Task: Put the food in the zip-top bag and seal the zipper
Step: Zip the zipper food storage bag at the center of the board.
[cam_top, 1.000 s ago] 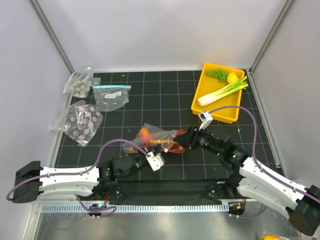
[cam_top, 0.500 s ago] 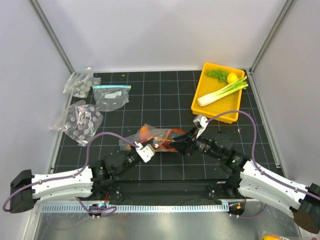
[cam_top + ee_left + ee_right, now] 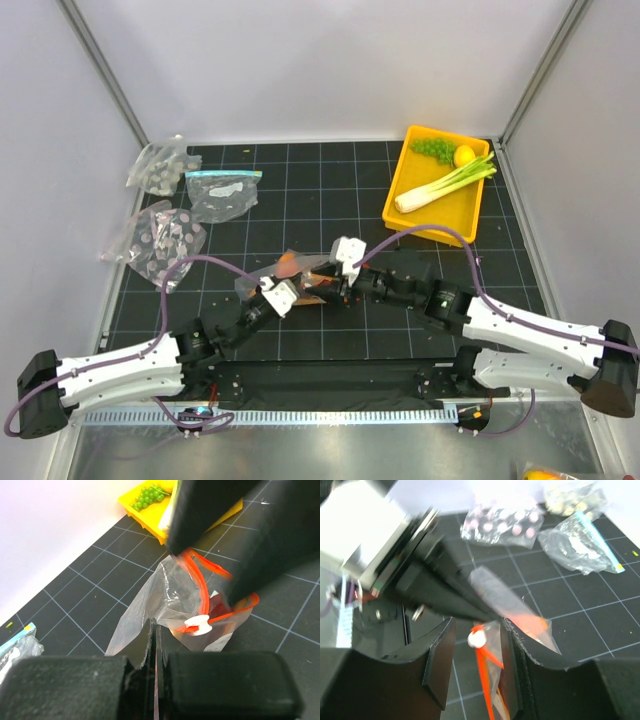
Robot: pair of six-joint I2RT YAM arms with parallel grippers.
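Where both jaws meet, the zip-top bag [image 3: 145, 605] is held up above the table [image 3: 330, 190], near-left of the yellow tray [image 3: 392, 200].
Left jaws pressed together, pinching the bag's clear film; right jaws spread astride the zipper [image 3: 484, 675]; orange food [image 3: 288, 263] inside the bag.

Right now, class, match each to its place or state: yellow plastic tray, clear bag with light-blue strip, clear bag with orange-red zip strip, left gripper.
1 yellow plastic tray
2 clear bag with light-blue strip
3 crinkly clear bag with orange-red zip strip
4 left gripper

A shut on clear plastic
B back left of the black mat
C back right, holding a leek
D above the middle of the mat

Pairs: 1-C, 2-B, 3-D, 4-A
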